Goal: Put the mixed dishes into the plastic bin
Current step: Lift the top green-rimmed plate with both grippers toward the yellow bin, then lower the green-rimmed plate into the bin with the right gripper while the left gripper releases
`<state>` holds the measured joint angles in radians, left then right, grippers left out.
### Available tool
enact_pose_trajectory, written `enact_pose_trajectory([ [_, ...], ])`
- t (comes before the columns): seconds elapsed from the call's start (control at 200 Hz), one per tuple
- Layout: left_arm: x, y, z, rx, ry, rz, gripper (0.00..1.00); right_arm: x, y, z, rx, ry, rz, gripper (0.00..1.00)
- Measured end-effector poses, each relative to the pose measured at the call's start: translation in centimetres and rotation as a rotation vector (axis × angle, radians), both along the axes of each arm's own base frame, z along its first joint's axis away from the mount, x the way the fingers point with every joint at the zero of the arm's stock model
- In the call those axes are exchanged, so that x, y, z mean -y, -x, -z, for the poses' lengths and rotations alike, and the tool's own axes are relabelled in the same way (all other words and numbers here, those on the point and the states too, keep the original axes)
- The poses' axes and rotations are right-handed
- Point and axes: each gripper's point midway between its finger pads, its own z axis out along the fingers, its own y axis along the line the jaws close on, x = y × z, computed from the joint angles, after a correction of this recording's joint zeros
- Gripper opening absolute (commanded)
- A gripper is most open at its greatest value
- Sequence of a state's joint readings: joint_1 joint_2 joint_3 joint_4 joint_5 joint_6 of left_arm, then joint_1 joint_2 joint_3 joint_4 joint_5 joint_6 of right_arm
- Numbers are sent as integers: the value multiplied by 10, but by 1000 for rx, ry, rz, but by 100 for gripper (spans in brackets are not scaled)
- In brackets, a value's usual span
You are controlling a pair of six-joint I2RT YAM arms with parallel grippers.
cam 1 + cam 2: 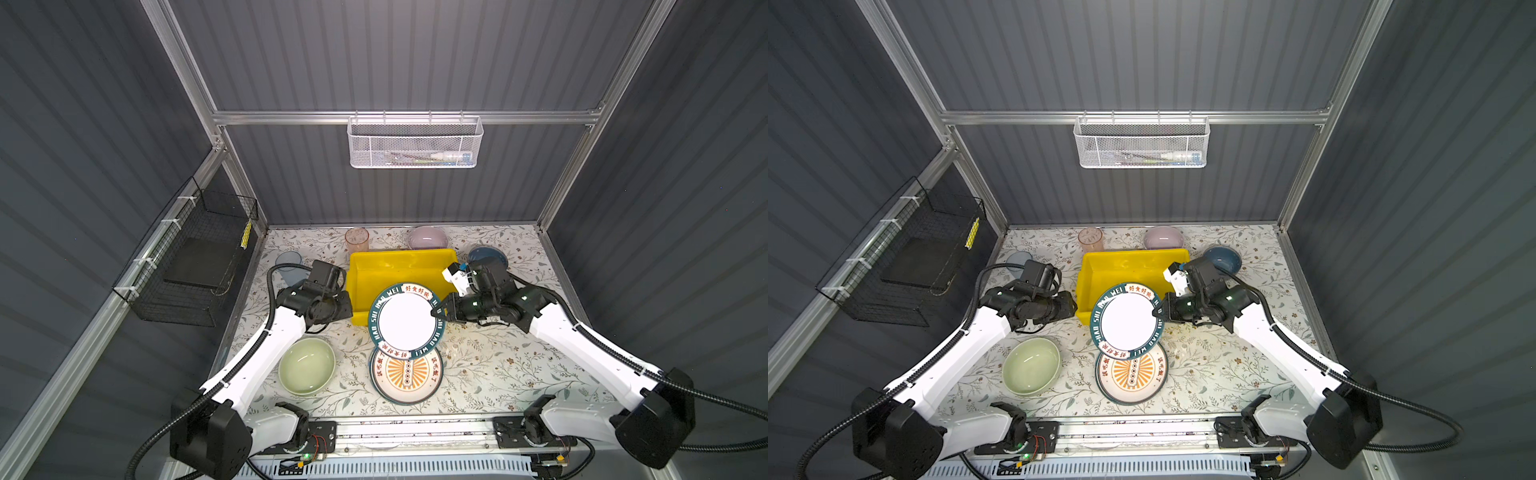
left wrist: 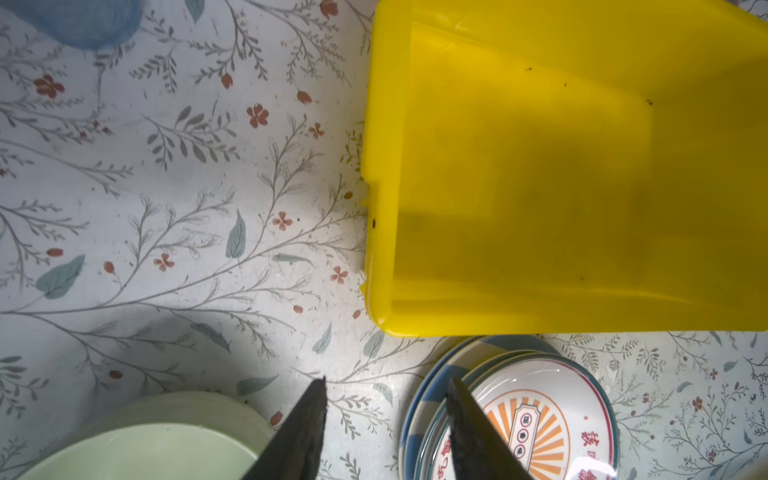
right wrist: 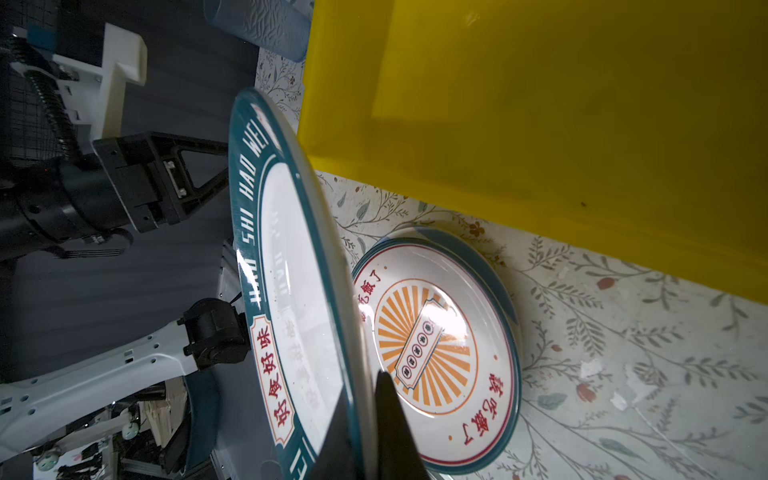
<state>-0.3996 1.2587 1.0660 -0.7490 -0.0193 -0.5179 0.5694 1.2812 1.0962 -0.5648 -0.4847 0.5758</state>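
Left arm (image 1: 286,328) and right arm (image 1: 582,347) have glossy white shells, black joints and bulky black shoulder blocks. Ribbed black conduit (image 1: 731,406) runs along each. The left claw (image 2: 387,382) has tapered black fingers (image 2: 303,432).

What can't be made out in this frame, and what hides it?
Near floor of the shallow yellow plastic bin: in both top views, covered by the green-rimmed lettered plate held in the right gripper.
Plates under the round orange sunburst plate: left wrist view shows only striped edges; count unclear.
Contents of the white mesh basket: too small behind its mesh.
Blue translucent tumbler: cut off by the left wrist view's edge.
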Motion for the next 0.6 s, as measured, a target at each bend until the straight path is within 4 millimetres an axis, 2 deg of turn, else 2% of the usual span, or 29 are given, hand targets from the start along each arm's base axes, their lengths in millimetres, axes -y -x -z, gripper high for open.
enact_pose_trajectory([
  [0.105, -2, -17, 1, 15, 0, 0, 45, 0, -24, -5, 23, 47, 39, 1],
  [0.365, -7, -37, 27, -29, -6, 28, 39, 0, -103, -7, 90, 155, 173, 1],
  [0.47, -5, -40, 37, -51, -10, 46, 36, -8, -132, -1, 99, 179, 196, 1],
  [0.6, -1, -42, 43, -59, 1, 62, 34, -20, -154, 17, 83, 199, 193, 2],
])
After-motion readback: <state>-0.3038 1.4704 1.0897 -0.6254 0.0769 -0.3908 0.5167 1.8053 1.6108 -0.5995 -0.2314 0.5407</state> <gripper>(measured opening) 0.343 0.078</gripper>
